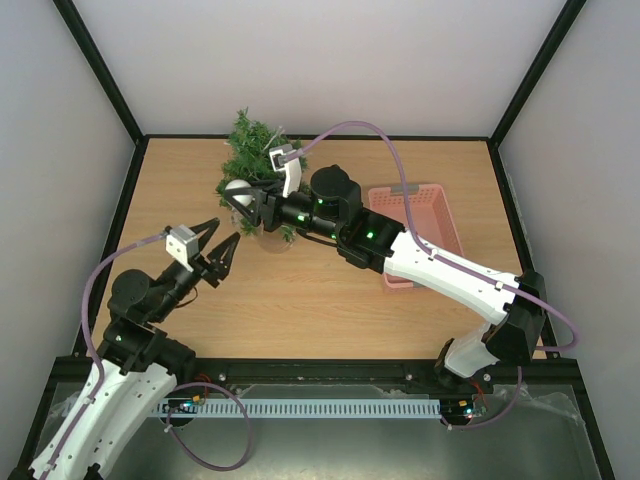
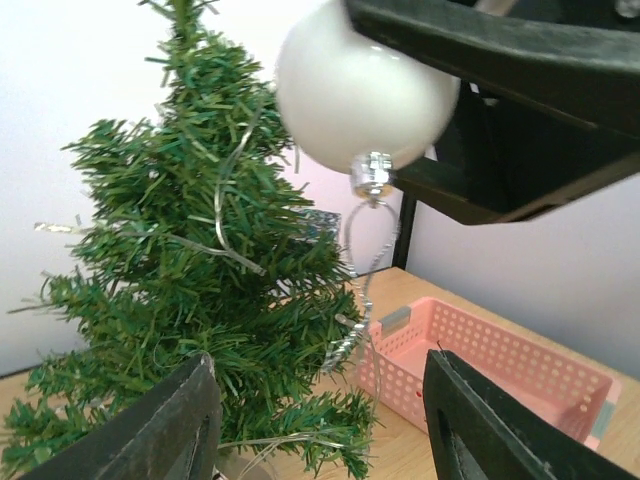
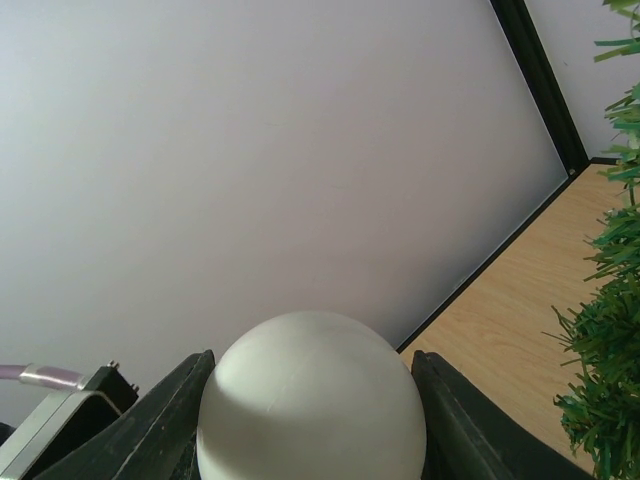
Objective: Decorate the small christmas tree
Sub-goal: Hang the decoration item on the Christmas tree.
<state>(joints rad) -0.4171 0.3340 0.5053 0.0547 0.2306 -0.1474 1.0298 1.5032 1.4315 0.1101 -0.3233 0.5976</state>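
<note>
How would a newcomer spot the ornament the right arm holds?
On the table, find the small christmas tree at the far side. Beside it, the right end effector clamps a white ball. It is the only sphere, with a silver cap and wire loop.

Robot lab test cell: a wooden table [image 1: 330, 310] is boxed in by blank white walls [image 1: 330, 60] and a black frame [image 1: 102, 70]; a slotted cable duct [image 1: 330, 408] is mounted along the near edge.
</note>
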